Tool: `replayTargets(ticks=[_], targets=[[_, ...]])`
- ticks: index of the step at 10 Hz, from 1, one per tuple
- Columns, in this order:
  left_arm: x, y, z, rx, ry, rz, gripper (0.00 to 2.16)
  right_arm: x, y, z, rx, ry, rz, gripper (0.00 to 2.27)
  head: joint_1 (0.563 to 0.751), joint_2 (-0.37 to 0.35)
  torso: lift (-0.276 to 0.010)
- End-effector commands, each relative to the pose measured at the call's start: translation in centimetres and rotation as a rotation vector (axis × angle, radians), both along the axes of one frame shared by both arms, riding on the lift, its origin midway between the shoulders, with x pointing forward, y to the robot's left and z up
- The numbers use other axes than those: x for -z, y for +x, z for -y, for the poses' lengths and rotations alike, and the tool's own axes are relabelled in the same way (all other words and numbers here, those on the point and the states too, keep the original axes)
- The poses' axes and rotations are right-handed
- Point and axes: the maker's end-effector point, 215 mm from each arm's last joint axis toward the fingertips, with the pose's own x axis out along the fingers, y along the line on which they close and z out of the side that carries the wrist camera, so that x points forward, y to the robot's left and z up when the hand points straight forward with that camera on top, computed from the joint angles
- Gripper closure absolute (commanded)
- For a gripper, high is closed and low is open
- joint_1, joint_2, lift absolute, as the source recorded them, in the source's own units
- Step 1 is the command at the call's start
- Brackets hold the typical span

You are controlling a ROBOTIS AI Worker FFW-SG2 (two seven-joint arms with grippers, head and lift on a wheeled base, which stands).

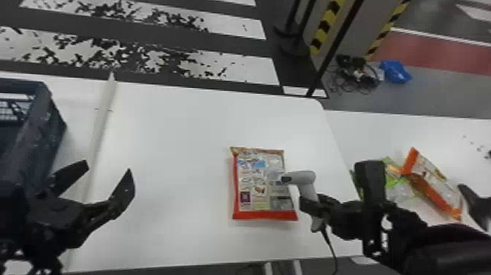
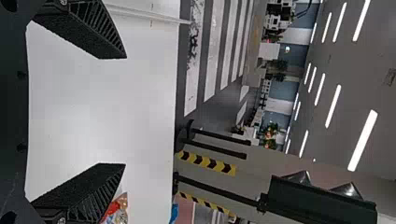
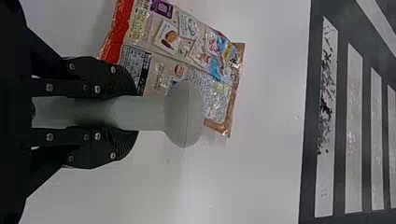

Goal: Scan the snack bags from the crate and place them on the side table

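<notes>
Left wrist view gives me ceiling lights (image 2: 362,141); head view, one side table (image 1: 369,131) bearing at least two bags (image 1: 433,173), one crate (image 1: 51,128), left gripper (image 1: 108,169) wide, one snack bag (image 1: 259,183) on the white table (image 1: 175,139), right gripper (image 1: 310,211) clamping one scanner (image 1: 307,183).

The head view's left edge cuts off the crate (image 1: 45,124); the right gripper (image 1: 311,207) covers part of the scanner (image 1: 307,184), its wrist (image 1: 370,184) hides some of the green bag (image 1: 396,186), and fine print on the red-edged bag (image 1: 255,183) blurs
</notes>
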Motion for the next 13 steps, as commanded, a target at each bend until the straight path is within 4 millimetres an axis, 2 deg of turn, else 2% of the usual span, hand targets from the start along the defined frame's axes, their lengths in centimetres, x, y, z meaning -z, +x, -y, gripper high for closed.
replayTargets(ticks=[1,8,11,13], targets=[[0.1,-0.1,0.5,0.001,-0.005,-0.004,0.04,0.2,-0.3,-0.7,-0.013,0.004,-0.011,2.25,0.695,-0.228,-0.081],[-0.1,-0.2,1.8,0.014,-0.02,-0.003,0.04,0.7,-0.7,-1.7,-0.028,0.015,-0.027,2.26,0.695,-0.227,-0.081],[-0.1,-0.5,1.8,0.014,-0.021,-0.004,0.04,0.1,1.5,2.3,0.028,-0.02,0.007,2.25,0.695,-0.248,-0.081],[0.0,-0.6,2.0,0.016,-0.021,-0.006,0.04,0.8,3.8,5.4,0.065,-0.045,0.035,2.25,0.695,-0.277,-0.081]])
